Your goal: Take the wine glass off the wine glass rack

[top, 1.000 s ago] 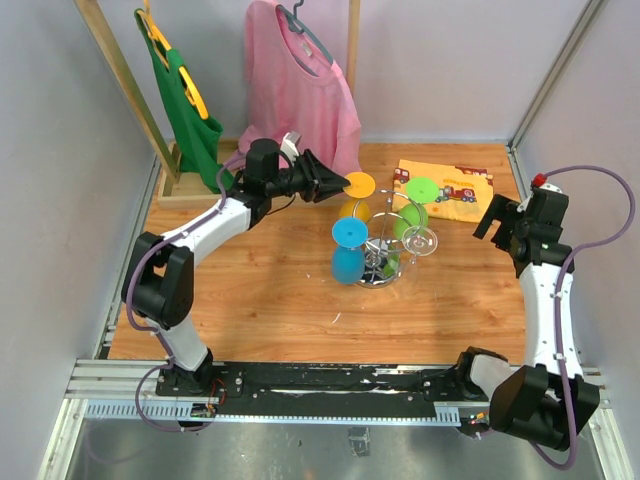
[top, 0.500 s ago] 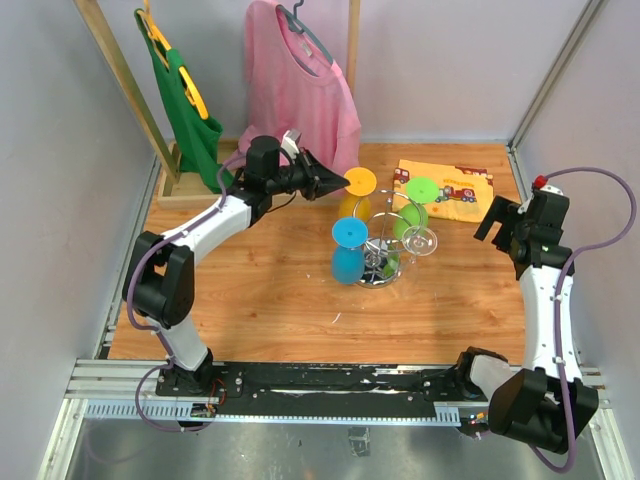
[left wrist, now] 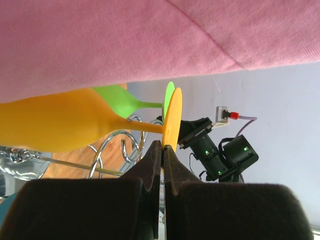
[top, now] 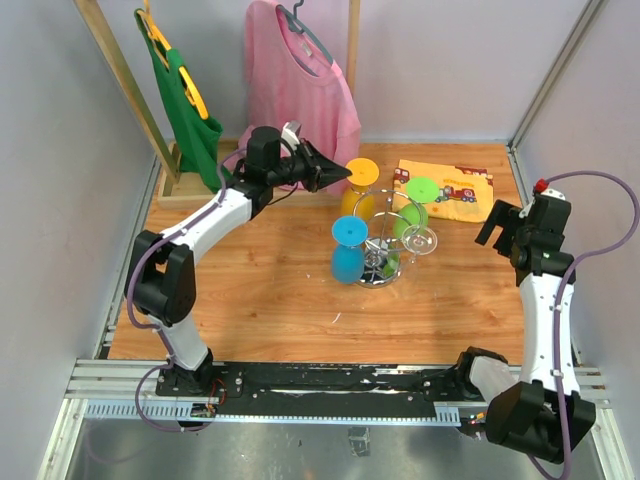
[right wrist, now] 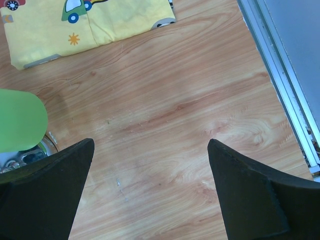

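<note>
The wine glass rack, a silver wire stand, stands mid-table; its loops show in the left wrist view. An orange wine glass hangs upside down at its far side. My left gripper is shut on the rim of the orange glass's foot, also seen in the left wrist view, with the orange bowl to the left. Green, blue and clear glasses also hang on the rack. My right gripper is open and empty, right of the rack, above bare wood.
A pink shirt and a green garment hang on a wooden frame at the back, the pink cloth just above my left gripper. A yellow printed cloth lies at the back right. A metal rail edges the table on the right.
My left gripper has moved slightly up and toward the back with the orange glass's foot in it. The right arm has shifted a little.
</note>
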Controlling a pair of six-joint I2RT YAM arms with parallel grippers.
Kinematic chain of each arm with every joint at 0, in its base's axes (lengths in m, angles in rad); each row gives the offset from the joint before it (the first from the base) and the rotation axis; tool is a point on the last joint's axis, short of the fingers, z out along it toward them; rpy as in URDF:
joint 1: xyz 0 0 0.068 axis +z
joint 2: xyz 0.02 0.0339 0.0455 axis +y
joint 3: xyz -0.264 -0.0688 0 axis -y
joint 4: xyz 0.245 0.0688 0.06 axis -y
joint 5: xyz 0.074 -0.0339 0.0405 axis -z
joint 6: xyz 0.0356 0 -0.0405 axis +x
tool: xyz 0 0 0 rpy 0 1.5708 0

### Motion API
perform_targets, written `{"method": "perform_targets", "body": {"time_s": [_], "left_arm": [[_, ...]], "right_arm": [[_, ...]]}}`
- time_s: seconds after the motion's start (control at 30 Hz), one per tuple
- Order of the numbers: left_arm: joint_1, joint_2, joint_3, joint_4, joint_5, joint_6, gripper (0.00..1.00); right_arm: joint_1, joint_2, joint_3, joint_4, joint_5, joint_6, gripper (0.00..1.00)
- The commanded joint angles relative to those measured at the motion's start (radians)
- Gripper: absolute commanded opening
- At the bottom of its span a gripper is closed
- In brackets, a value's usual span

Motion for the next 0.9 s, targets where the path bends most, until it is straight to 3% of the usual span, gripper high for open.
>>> {"method": "perform_targets", "body": {"time_s": [0.0,0.87], "left_arm": [[-0.002,0.023,0.042,-0.006,-0.021,-0.001,0.0],[0.097,-0.093,-0.057,0.022,0.029,0.044,0.0]], "right_arm": [[-0.017,-0.027,-0.016,-0.03,0.027,-0.02,0.98],[-0.022,-0.028,-0.011,-0.034,0.012,-0.018,0.98]]}}
